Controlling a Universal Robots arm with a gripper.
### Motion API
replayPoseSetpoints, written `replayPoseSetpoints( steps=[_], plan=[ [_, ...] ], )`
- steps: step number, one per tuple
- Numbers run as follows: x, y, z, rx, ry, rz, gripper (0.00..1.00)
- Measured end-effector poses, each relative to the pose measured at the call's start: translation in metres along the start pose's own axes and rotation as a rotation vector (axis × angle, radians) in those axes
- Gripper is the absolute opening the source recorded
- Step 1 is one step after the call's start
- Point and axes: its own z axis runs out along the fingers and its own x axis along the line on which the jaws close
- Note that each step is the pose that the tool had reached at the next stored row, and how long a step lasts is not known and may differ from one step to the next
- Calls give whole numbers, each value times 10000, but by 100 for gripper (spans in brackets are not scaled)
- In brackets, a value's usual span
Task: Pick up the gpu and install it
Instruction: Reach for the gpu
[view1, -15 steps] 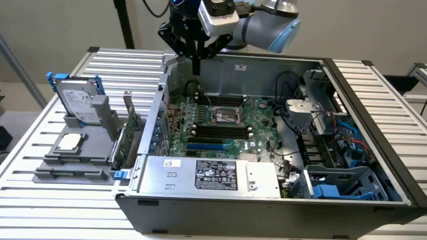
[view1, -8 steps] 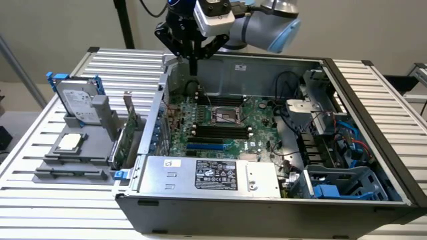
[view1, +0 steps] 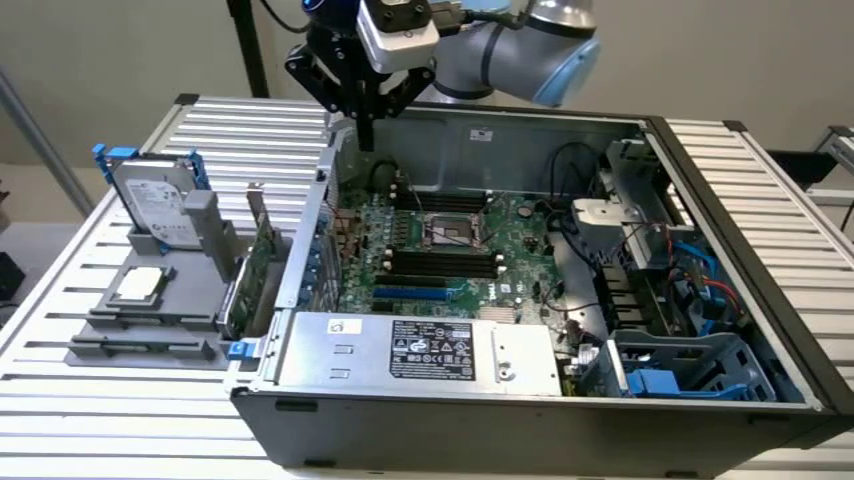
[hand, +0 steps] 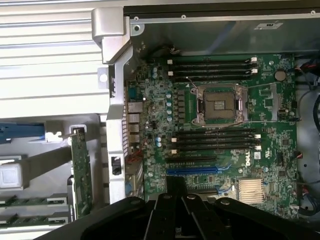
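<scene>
Above the back corner of the case (view1: 441, 425), the gripper (view1: 363, 125) hangs closed and empty. Beside the case, the gpu (view1: 251, 275) stands on edge in a grey rack (view1: 147, 345). It looks light, stiff and fragile; its bare top edge seems the safest hold.

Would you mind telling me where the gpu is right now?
The gpu stands upright in the grey holder at the exterior view's left, outside the computer case, between the hard drive and that case.
</scene>
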Motion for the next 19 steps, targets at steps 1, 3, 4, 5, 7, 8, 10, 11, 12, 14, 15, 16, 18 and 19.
replayPoseSetpoints(
  steps=[1,3,4,5,7,8,10,11,12,14,15,16,18,19],
  plan=[
    [28,-5,-1,0,0,0,11],
    [94,-16,-3,1,1,1,11],
    [126,-23,-3,1,0,1,11],
    [157,-30,-4,0,0,0,11],
    [228,-48,-6,0,1,1,11],
    [264,-59,-7,0,0,1,11],
    [335,-80,-9,0,0,0,11],
    [374,-91,-11,1,1,0,11],
    [409,-102,-11,0,0,1,11],
    [479,-124,-13,0,1,1,11],
    [514,-137,-14,1,2,1,11],
    [548,-149,-15,0,2,0,11],
    [616,-174,-16,0,2,0,11],
    [649,-187,-17,1,3,0,11]
  ],
)
